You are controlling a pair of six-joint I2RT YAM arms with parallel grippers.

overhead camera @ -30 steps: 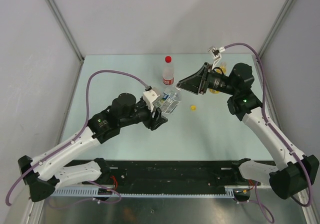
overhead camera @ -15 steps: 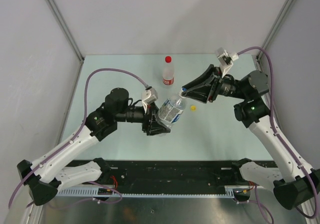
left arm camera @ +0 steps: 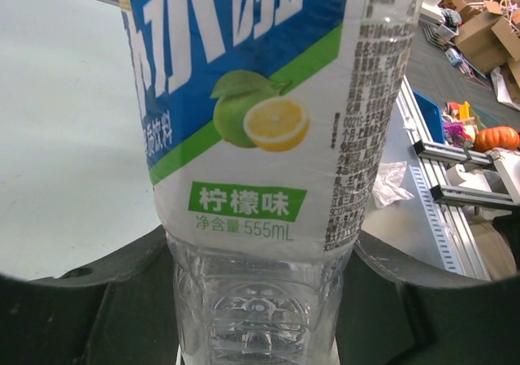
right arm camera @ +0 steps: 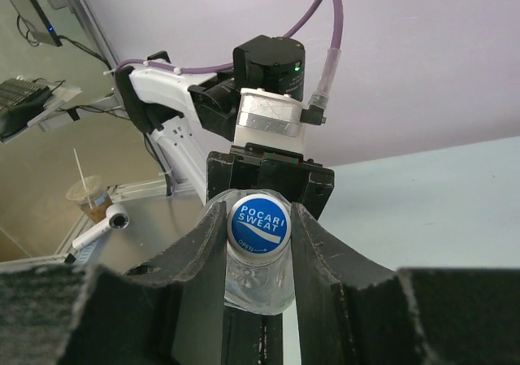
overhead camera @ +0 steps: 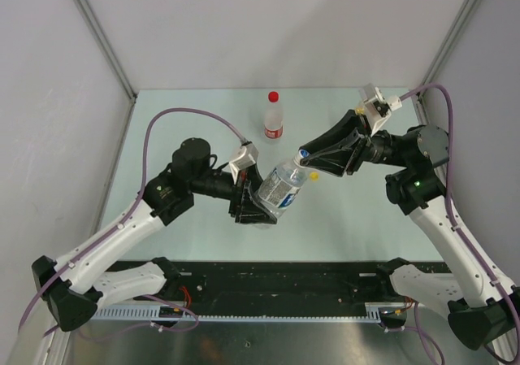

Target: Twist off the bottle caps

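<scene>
The bottle (blue label) slants with its cap poking into the right tool, clamped on it; the left tool squeezes the bottle's body.

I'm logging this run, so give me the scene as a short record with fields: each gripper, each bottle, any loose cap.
left gripper: shut on the blue-label bottle, held tilted
right gripper: shut on that bottle's cap, which sits on the neck
red-capped bottle: upright on the table, cap on, no gripper on it
yellow cap: loose on the table
</scene>
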